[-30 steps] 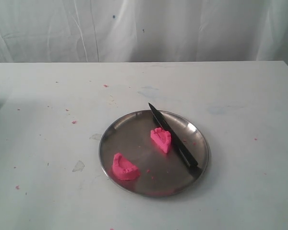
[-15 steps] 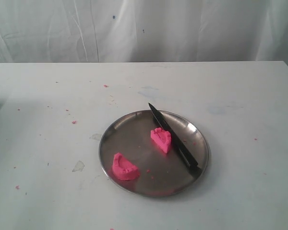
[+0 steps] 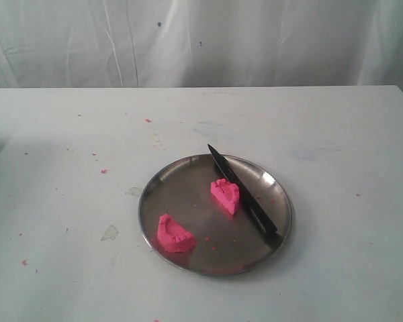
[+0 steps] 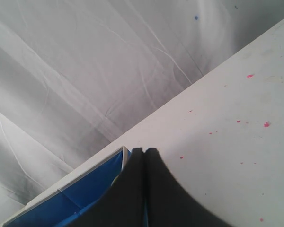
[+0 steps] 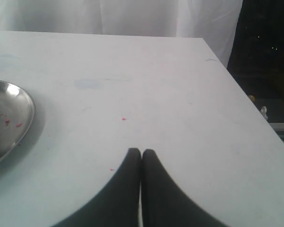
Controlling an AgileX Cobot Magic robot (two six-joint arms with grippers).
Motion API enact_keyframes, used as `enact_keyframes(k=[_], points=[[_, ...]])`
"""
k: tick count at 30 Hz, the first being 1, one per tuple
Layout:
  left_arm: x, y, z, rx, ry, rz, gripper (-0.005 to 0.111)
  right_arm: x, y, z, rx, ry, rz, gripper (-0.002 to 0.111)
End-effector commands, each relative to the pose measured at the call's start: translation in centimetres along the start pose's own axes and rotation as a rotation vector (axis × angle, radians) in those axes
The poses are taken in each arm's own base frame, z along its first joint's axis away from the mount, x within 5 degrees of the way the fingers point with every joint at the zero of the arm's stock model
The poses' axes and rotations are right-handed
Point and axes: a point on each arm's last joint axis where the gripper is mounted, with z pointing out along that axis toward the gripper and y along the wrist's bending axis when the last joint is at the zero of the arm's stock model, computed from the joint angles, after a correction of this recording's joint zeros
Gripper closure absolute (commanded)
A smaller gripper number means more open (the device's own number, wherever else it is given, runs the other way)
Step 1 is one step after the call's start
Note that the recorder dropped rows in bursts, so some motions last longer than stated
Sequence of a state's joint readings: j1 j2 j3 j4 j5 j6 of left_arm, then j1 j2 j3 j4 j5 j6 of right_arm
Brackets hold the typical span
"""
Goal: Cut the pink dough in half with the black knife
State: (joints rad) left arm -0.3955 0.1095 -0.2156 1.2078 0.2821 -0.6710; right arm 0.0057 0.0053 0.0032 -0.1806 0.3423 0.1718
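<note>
Cut judged complete: pink dough (image 3: 225,195) found as two half-round lumps on the round steel plate (image 3: 162,188), one near the middle, the other (image 3: 174,235) well apart by the near-left rim. Black knife (image 3: 243,192) laid down on the plate, blade just beside the middle lump. Left gripper (image 4: 145,150) and right gripper (image 5: 141,152) both off the plate, fingers pressed together, holding nothing. Nothing evidently left to do.
</note>
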Motion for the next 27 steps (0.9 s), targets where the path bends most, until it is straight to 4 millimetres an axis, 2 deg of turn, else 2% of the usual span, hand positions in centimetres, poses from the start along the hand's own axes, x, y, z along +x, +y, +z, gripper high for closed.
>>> enact_keyframes(k=[1,4,8,13,15,18,23,25,27], points=[[0.0,-0.1,0.0,0.004,-0.007,-0.005,0.107,-0.1,0.0,-0.1,0.007,-0.009,-0.013,0.108],[0.2,0.4,-0.2,-0.096,0.034,-0.009,0.107,-0.1,0.0,-0.1,0.007,-0.009,-0.013,0.108],[0.8,1.7,-1.0,-0.341,0.168,-0.013,0.107,-0.1,0.0,-0.1,0.007,-0.009,-0.013,0.108],[0.9,1.9,-1.2,-0.378,0.191,-0.014,0.107,-0.1,0.0,-0.1,0.007,-0.009,-0.013,0.108],[0.9,2.0,-1.9,-0.402,0.159,-0.018,0.107,-0.1,0.0,-0.1,0.006,-0.009,-0.012,0.108],[2.2,0.8,-1.8,-0.343,0.138,-0.078,0.107,-0.1,0.0,-0.1,0.006,-0.009,-0.012,0.108],[5.5,-3.4,-0.4,-0.115,0.171,-0.424,0.107,-0.1,0.0,-0.1,0.006,-0.009,-0.010,0.108],[5.9,-3.7,-0.3,-0.098,0.196,-0.421,0.107,-0.1,0.0,-0.1,0.006,-0.009,-0.010,0.108],[6.9,-4.1,-0.6,-0.078,0.312,-0.417,0.107,-0.1,0.0,-0.1,0.006,-0.009,-0.010,0.108]])
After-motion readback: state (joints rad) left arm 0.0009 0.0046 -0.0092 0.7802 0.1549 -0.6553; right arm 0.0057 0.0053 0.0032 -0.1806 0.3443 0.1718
